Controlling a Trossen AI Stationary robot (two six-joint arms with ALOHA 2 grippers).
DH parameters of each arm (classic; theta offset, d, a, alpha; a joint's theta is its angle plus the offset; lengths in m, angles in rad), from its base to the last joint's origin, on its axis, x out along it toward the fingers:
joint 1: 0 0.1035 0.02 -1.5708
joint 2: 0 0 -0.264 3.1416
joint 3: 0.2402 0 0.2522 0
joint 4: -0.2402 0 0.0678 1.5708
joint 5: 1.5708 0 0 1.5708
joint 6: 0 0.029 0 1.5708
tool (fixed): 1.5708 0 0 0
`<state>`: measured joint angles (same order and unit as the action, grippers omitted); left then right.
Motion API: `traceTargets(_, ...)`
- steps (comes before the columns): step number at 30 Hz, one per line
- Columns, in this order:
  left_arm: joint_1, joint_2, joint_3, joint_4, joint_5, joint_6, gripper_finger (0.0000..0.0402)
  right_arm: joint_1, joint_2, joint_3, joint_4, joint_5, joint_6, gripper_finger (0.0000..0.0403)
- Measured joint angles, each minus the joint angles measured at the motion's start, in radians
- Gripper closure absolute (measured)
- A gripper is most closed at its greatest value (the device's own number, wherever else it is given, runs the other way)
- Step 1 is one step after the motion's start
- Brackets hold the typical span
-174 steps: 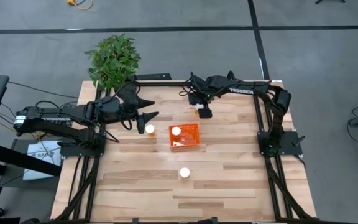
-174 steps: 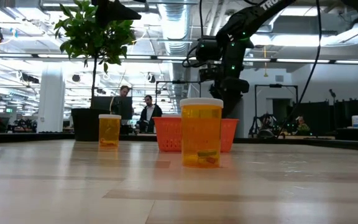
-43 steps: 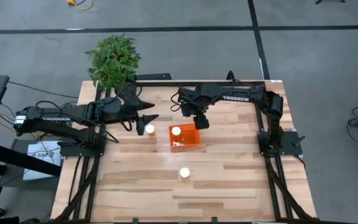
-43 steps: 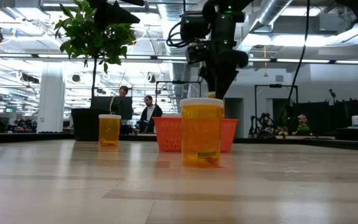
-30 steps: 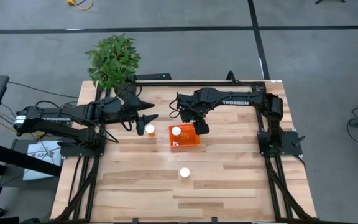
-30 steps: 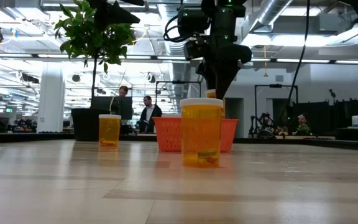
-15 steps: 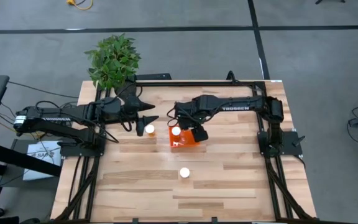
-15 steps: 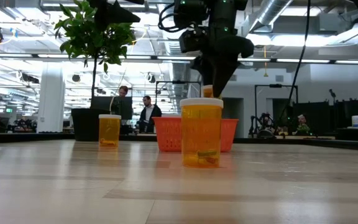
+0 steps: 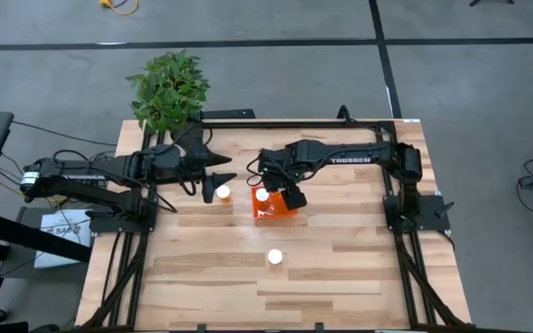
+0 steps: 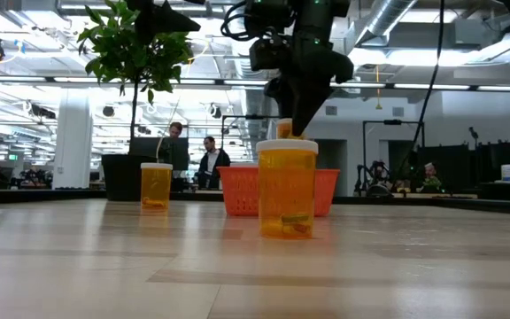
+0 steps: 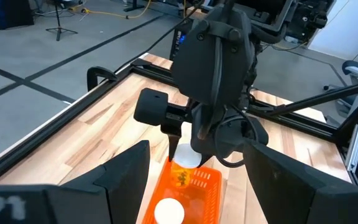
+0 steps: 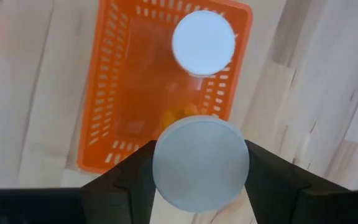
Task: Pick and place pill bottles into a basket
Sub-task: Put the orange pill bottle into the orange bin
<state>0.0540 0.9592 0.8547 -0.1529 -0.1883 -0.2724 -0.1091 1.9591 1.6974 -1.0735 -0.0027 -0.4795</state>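
Observation:
The orange basket (image 9: 268, 209) stands mid-table on its flat bottom, with one white-capped pill bottle (image 9: 262, 195) upright inside it. My right gripper (image 9: 291, 196) hangs over the basket's right part, shut on a second pill bottle (image 12: 201, 163). Two more pill bottles stand upright on the wood, one left of the basket (image 9: 222, 192) and one nearer the front edge (image 9: 274, 257). My left gripper (image 9: 218, 174) is open and raised just beyond the left bottle, touching nothing. My right gripper pinches the bottle's white cap end (image 12: 201, 163) between its two fingers, one on each opposite side. The fingers come from above, pointing steeply down. The bottle hangs upright below them, its orange body (image 10: 283, 131) clear of the basket (image 10: 237, 190).
A potted plant (image 9: 168, 89) stands at the far left corner. Black frame rails run along the table's far edge (image 9: 294, 122). Bare wood lies in front of the basket and to its right. People show in the room behind in the low view.
My right gripper has carried its bottle a little toward the table's left, further over the basket, now shut on it and at about the same height. The other bottles and the basket have not moved.

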Motion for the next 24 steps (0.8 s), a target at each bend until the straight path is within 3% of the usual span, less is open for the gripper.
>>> traceTargets(6,0.0,0.0,0.0,0.0,0.0,-0.001,0.0152,-0.01,0.022,-0.001,0.008,-0.002,-0.017,0.0177)
traceTargets(14,0.0,0.0,0.0,0.001,0.0,-0.001,0.0152,-0.011,0.058,-0.003,-0.001,-0.019,-0.046,0.0213)
traceTargets(24,0.0,0.0,0.0,0.001,0.0,-0.006,0.0152,-0.024,0.065,0.0,0.038,-0.028,-0.067,0.018)
